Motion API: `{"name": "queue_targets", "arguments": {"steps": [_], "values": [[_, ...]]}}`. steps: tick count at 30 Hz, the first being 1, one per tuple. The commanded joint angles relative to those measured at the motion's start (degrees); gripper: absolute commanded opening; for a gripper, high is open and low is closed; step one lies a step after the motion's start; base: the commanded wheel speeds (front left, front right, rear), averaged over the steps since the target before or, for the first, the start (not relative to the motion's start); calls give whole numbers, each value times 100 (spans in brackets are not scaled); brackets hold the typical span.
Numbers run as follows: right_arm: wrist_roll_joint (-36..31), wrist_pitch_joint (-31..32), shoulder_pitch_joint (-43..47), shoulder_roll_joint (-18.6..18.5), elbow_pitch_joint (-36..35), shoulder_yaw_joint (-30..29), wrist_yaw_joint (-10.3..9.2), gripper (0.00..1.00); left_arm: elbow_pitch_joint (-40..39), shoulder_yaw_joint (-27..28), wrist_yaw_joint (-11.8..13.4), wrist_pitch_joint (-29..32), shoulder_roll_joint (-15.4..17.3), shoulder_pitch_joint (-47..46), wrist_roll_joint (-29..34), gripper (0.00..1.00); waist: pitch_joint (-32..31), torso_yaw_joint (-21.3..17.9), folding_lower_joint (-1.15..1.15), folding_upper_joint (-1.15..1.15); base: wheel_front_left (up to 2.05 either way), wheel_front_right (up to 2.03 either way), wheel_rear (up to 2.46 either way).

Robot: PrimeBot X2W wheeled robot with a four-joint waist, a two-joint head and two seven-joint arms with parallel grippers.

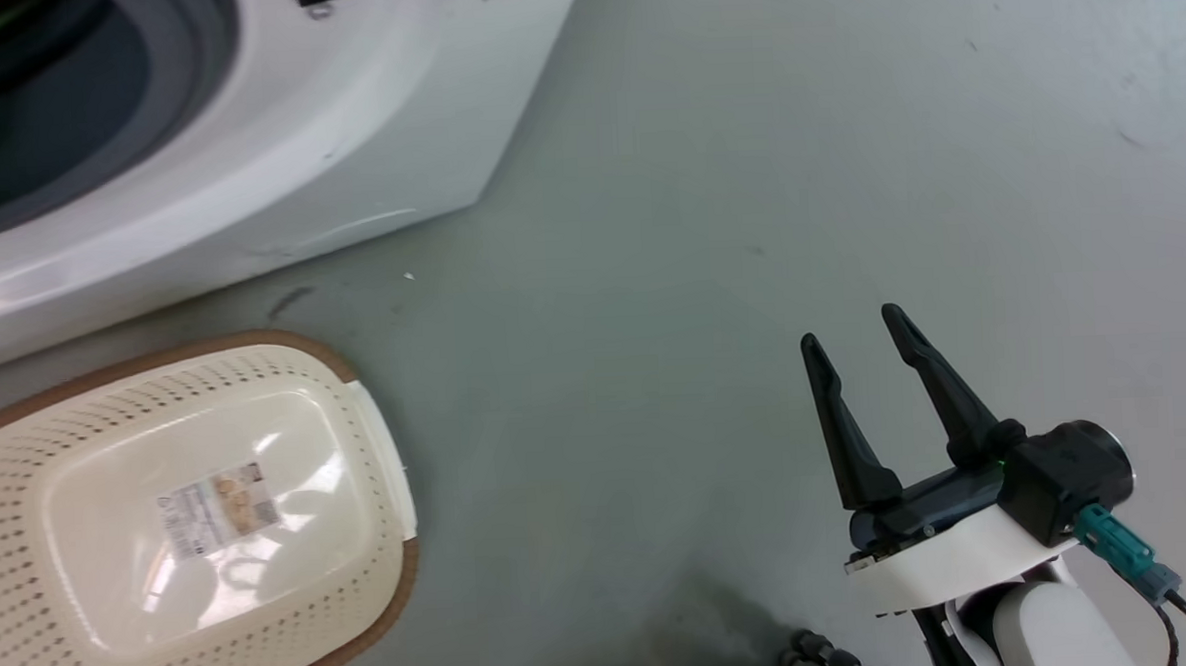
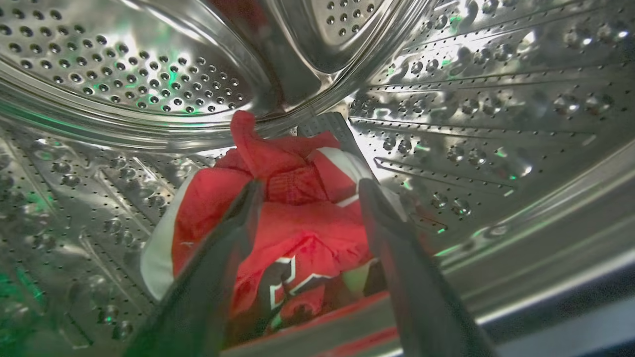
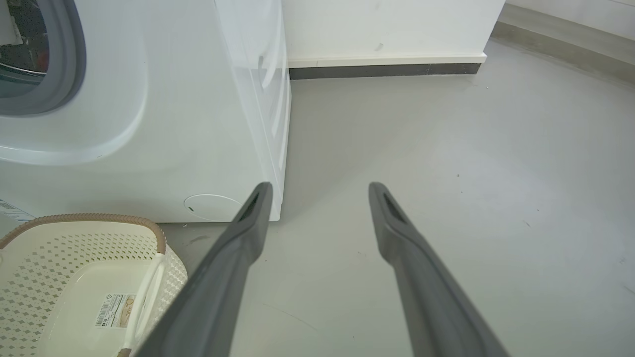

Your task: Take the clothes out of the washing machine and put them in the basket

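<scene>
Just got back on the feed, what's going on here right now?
The left tool is inside the washer, open and aimed at the red clothes lying in the drum, not closed on them. The basket sits on the floor in front of the washer, with no clothes in the part that shows. The right tool hangs open over the floor, holding nothing.

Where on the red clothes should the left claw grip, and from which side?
Likely the raised, bunched fold in the middle of the clothes, coming straight in from the door side: it stands up between the fingers of the open left claw, while the flatter edges hug the drum.
</scene>
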Motion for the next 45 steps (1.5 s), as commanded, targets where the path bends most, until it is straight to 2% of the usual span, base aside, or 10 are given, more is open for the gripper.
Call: {"name": "queue_targets", "arguments": {"steps": [1,12,18,23,24,26,31,34,37,45], "values": [[39,-59,-124,19,10,63,-4,100,14,-71,4,67,119,-174,-45,100,334,-319,-1,0,0,0,0],[222,-211,-185,17,-4,363,-4,100,31,-577,4,798,965,-1152,-179,100,812,-693,-1,0,0,0,0],[264,-236,-97,17,-41,484,-4,100,56,-989,4,1421,1285,-1447,-163,100,896,-808,-1,0,0,0,0],[305,-238,-5,16,-56,517,-4,100,14,-1365,4,2027,1409,-1508,-282,100,914,-839,-1,0,0,0,0],[302,-239,10,16,-64,509,-4,100,14,-1425,4,2163,1411,-1499,-325,52,914,-836,-1,0,0,0,0],[308,-242,25,16,-77,494,-4,100,-6,-1472,4,2355,1454,-1521,-443,0,911,-837,-1,0,0,0,0],[346,-240,-10,16,-178,480,-4,100,-105,-1461,36,2505,1498,-1539,-578,0,914,-841,-1,0,0,0,0],[358,-242,-69,15,-196,477,-4,100,-210,-1361,115,2360,1466,-1401,-713,0,881,-816,-1,0,0,0,0],[332,-242,-113,15,-194,428,-4,100,-312,-1241,234,2025,1363,-1176,-881,0,773,-701,-1,0,0,0,0],[201,-241,-187,14,-113,144,-5,100,-470,-1023,464,585,847,-340,-1275,0,249,-282,-1,0,0,0,0]]}}
